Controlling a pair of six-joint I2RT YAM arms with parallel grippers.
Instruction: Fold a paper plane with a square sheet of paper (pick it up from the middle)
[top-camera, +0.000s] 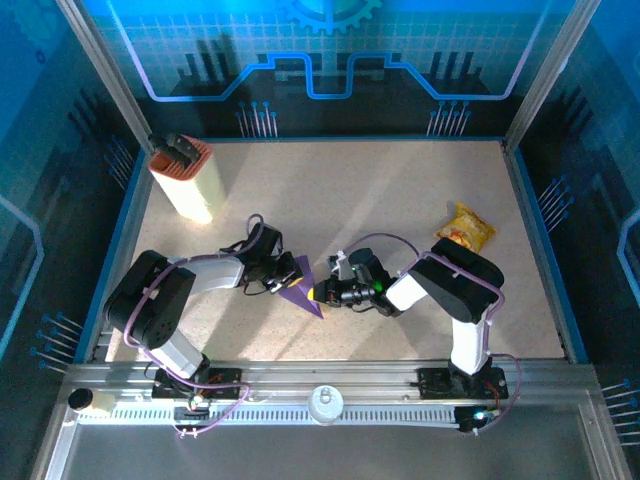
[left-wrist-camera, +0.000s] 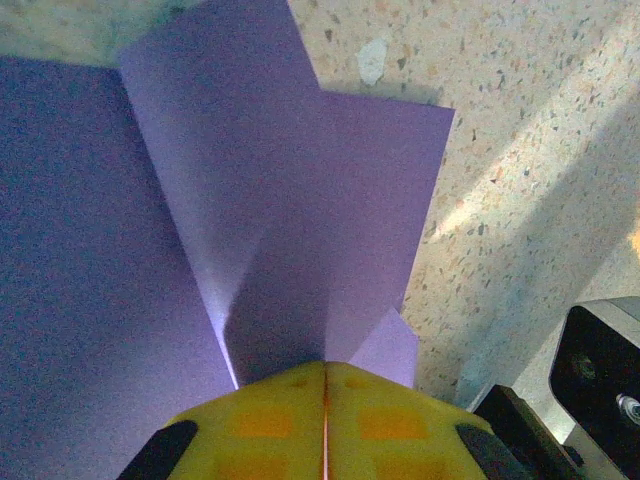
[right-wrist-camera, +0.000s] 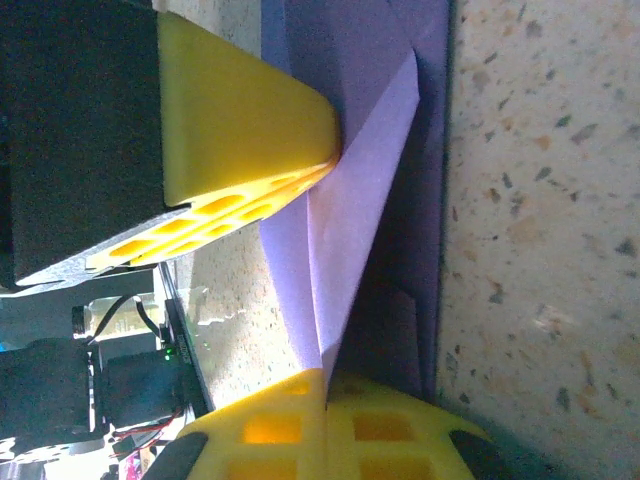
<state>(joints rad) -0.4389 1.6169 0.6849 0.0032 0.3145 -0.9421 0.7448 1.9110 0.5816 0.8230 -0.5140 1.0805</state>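
Note:
The purple sheet of paper (top-camera: 303, 296) is folded into a creased, pointed shape and lies on the table between the two arms. My left gripper (top-camera: 287, 276) is shut on its left edge. In the left wrist view the paper (left-wrist-camera: 300, 200) fans out from the closed yellow fingertips (left-wrist-camera: 280, 410) of the left gripper (left-wrist-camera: 325, 366). My right gripper (top-camera: 321, 293) is shut on the paper's right edge. In the right wrist view a lit fold of the paper (right-wrist-camera: 350, 220) runs from the right gripper (right-wrist-camera: 325, 378) up to the left gripper's yellow fingers (right-wrist-camera: 240, 130).
A tall cream-and-orange box (top-camera: 185, 180) stands at the back left. A yellow-orange snack packet (top-camera: 467, 228) lies at the right. The speckled table (top-camera: 360, 190) is ringed by a blue rim, with a metal rail (top-camera: 320, 385) along the near edge.

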